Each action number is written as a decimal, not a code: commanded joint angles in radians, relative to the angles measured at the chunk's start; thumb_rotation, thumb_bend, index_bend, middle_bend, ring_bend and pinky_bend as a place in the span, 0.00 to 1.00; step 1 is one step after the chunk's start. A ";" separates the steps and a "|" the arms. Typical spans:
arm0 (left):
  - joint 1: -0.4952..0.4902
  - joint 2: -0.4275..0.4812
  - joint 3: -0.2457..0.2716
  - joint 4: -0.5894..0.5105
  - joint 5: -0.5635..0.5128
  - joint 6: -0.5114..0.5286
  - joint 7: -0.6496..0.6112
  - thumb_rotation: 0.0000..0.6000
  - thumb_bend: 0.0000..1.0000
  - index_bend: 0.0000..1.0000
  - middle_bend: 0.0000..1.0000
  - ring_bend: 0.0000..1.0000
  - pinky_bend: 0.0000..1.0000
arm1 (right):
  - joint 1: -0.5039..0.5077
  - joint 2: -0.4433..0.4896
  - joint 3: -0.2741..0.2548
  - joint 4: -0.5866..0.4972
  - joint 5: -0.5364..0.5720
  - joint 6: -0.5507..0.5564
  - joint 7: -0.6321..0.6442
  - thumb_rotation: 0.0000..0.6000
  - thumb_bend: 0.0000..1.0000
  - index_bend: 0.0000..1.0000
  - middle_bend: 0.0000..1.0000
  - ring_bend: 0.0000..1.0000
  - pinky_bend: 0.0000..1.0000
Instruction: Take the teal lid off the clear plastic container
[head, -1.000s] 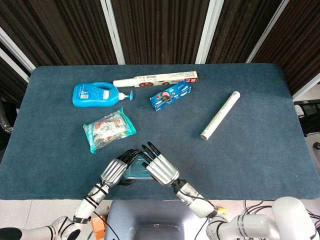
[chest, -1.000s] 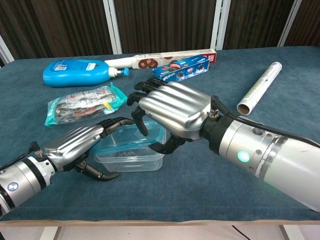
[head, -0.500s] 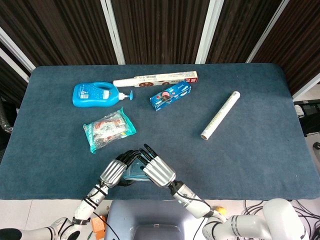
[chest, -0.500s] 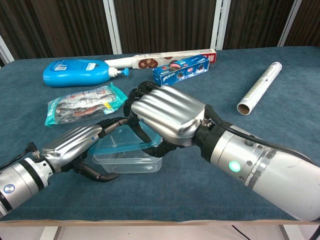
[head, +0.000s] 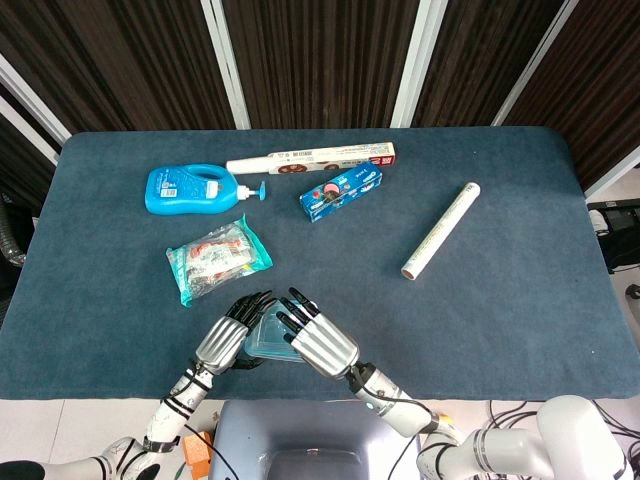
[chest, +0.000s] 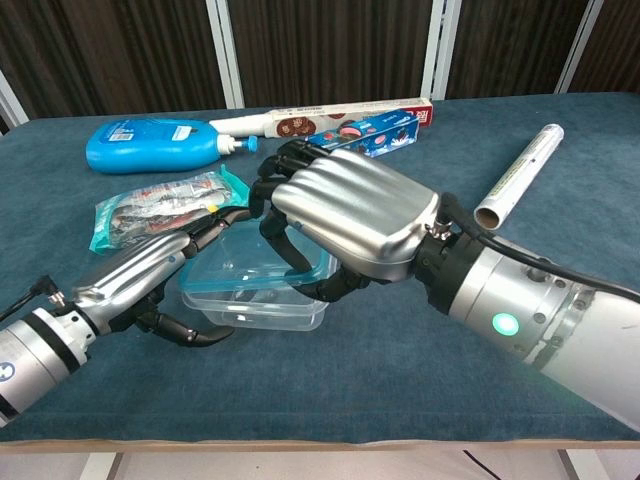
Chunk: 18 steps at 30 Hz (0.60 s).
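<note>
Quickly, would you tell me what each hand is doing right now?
Left hand: holds the container.
Right hand: grips the lid.

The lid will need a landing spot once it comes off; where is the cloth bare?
Bare cloth lies right of the paper tube and along the front edge right of the right robot hand. It is crowded behind, around the snack bag and bottle.

Both hands are positioned at the clear plastic container (chest: 255, 300), at the near side of the table.

Left hand (chest: 145, 272): reaches in from the left of the container, palm down, fingers (chest: 215, 228) extended over its left rim, thumb curled low against its left wall.

Right hand (chest: 350, 215): arches over the container from its right, back of the hand upward. The dark fingertips (chest: 270, 190) curl down over the teal lid (chest: 250, 262); the thumb hooks the lid's right edge.
</note>
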 joint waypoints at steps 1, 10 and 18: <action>0.002 -0.005 -0.007 0.004 0.002 0.012 -0.032 1.00 0.25 0.00 0.00 0.00 0.00 | -0.001 0.007 -0.004 0.004 -0.017 0.008 0.011 1.00 0.50 0.85 0.28 0.10 0.09; 0.005 0.022 -0.014 -0.005 -0.022 -0.009 -0.030 1.00 0.27 0.00 0.00 0.00 0.00 | -0.009 0.017 -0.001 0.009 -0.033 0.026 0.053 1.00 0.50 0.86 0.28 0.11 0.09; 0.009 0.062 -0.037 -0.030 -0.057 -0.025 -0.074 1.00 0.30 0.00 0.00 0.00 0.00 | -0.016 0.044 0.013 -0.024 -0.026 0.027 0.067 1.00 0.50 0.86 0.28 0.11 0.09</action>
